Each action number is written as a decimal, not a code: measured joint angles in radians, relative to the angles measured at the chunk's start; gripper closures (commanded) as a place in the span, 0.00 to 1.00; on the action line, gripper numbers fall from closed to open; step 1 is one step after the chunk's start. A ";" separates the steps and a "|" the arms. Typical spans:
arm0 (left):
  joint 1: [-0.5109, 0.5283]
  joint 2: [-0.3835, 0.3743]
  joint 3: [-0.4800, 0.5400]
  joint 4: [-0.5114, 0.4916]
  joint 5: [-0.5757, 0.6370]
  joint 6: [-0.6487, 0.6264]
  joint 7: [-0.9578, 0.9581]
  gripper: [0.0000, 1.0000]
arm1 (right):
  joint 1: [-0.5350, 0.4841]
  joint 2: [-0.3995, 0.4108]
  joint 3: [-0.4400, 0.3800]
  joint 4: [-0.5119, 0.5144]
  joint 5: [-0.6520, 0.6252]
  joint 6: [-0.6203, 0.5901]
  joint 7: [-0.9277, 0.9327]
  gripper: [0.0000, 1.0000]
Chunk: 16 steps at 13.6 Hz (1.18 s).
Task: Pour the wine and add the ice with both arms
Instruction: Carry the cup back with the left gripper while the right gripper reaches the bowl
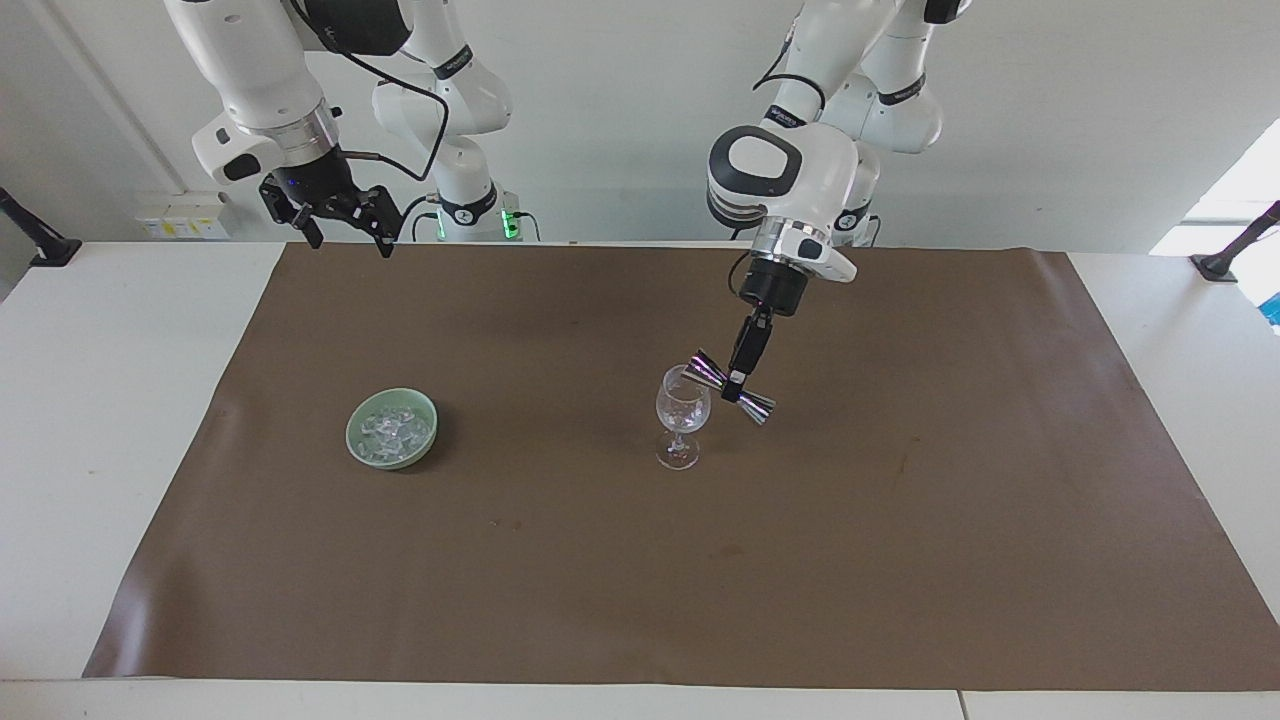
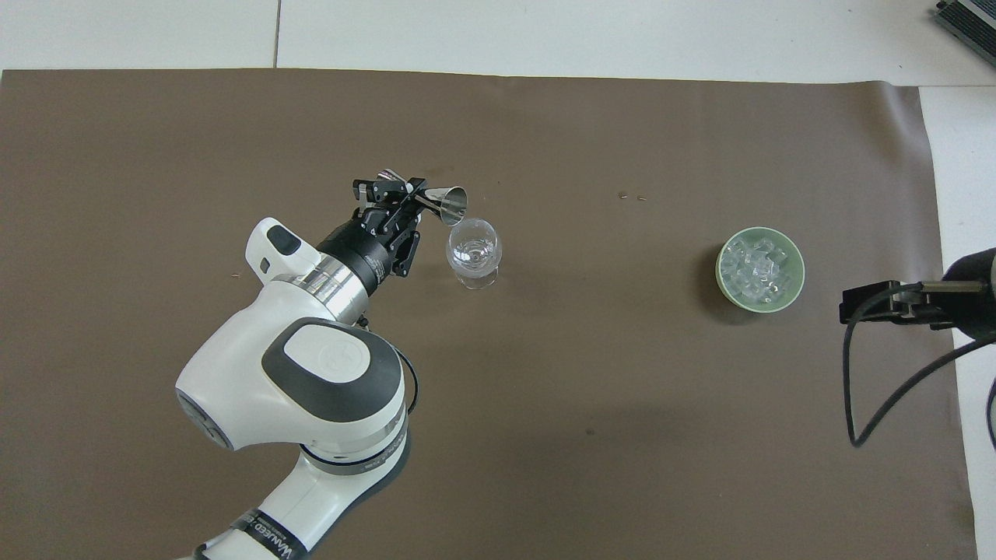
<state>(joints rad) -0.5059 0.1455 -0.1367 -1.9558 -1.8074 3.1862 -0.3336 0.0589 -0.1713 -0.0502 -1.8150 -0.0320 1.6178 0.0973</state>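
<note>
My left gripper [image 1: 738,381] is shut on the waist of a silver double-cone jigger [image 1: 752,403], held tilted with one mouth at the rim of the clear stemmed wine glass [image 1: 682,412]. In the overhead view the left gripper [image 2: 405,192] holds the jigger [image 2: 445,203] just beside the glass [image 2: 473,253]. The glass stands upright mid-table. The ice [image 1: 390,427] lies as several clear cubes in a green bowl [image 1: 356,443] toward the right arm's end; the bowl also shows in the overhead view [image 2: 724,287]. My right gripper [image 1: 338,222] is open and empty, raised over the mat's edge by the robots.
A brown mat [image 1: 900,560] covers most of the white table [image 1: 100,420]. A black cable hangs from the right gripper [image 2: 883,303] in the overhead view. Two small specks [image 2: 632,197] lie on the mat between the glass and the bowl.
</note>
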 measured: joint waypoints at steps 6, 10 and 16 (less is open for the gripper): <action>0.163 -0.047 0.004 -0.125 -0.001 -0.239 -0.096 1.00 | 0.017 -0.006 0.004 -0.061 0.002 0.139 -0.010 0.00; 0.281 -0.072 0.007 -0.195 -0.001 -0.400 -0.098 1.00 | 0.055 -0.004 0.007 -0.183 0.002 0.349 -0.044 0.00; 0.422 -0.109 0.009 -0.262 -0.001 -0.561 -0.178 1.00 | 0.049 0.104 -0.001 -0.238 0.002 0.527 -0.207 0.00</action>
<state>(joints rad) -0.0842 0.0362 -0.1277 -2.2181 -1.8084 2.6249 -0.5118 0.1074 -0.0674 -0.0517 -2.0528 -0.0304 2.1448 -0.1100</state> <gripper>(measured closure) 0.793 0.000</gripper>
